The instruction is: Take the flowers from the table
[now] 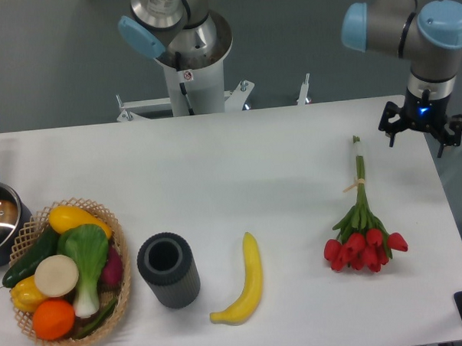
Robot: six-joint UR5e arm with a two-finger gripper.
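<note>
Single fixed view, high and in front of the table [238,165], angled steeply down toward the arm base [188,75] at the far edge. Medium range; nearly the whole tabletop in frame.

A robotics lab is suggested: an industrial robot arm [420,27] on a metal pedestal [195,79] is bolted behind a plain white table [216,174], where test props are laid out, including a basket [121,293] of plastic vegetables.

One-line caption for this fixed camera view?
Bunch of red tulips with green stems lies on the white matte table; the claw hangs apart, near the far right edge.
</note>
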